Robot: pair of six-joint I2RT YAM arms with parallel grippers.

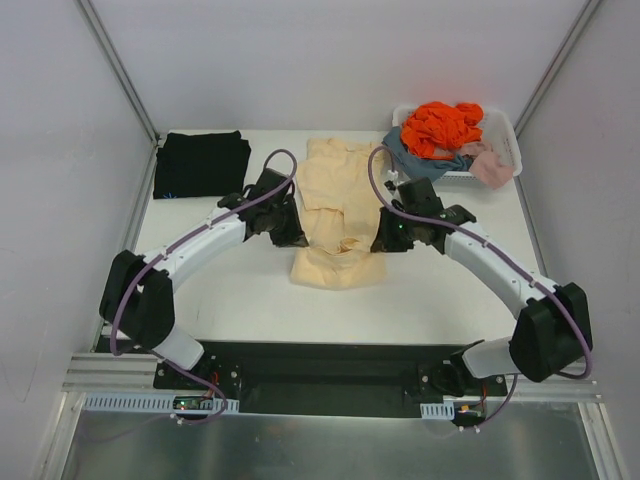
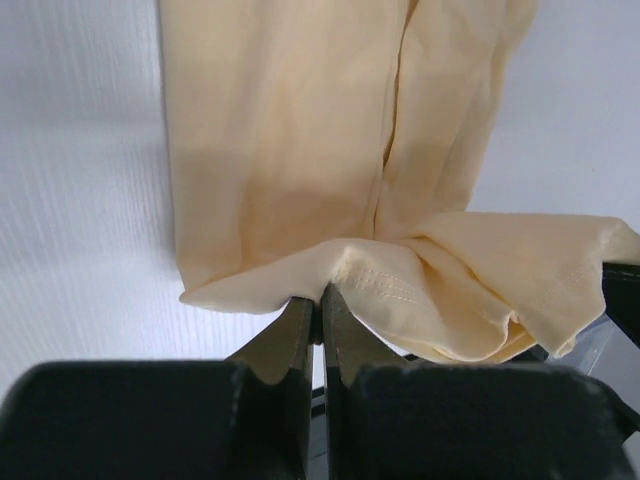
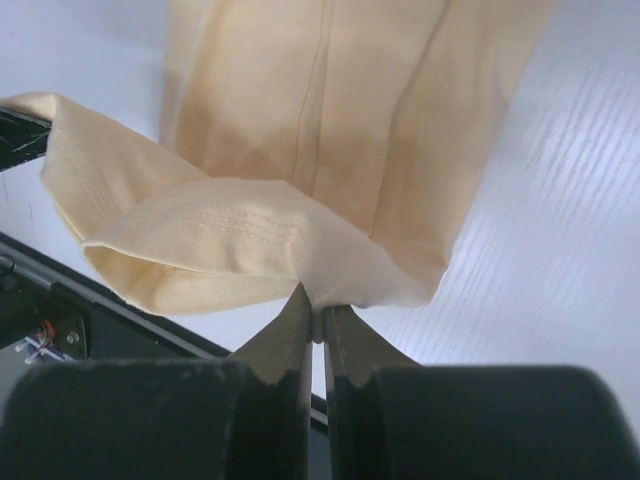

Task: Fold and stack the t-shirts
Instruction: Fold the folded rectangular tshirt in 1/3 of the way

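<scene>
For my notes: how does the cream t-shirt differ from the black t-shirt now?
The cream t-shirt lies stretched out in the middle; the black t-shirt sits compact at the far left corner. The left claw and right claw pinch the cream t-shirt's near end; the black t-shirt is untouched. Both lie on the table.

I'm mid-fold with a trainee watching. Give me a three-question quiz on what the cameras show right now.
1. True or false: the left claw and the right claw are each shut on the pale cream-yellow cloth t-shirt.
2. Where is the black cloth t-shirt? A: hanging from the left claw. B: folded flat at the far left corner of the table. C: under the cream shirt.
3. Fill in: the top garment heaped in the white plastic slotted basket is ___ in colour.
Key: 1 true; 2 B; 3 orange.
</scene>
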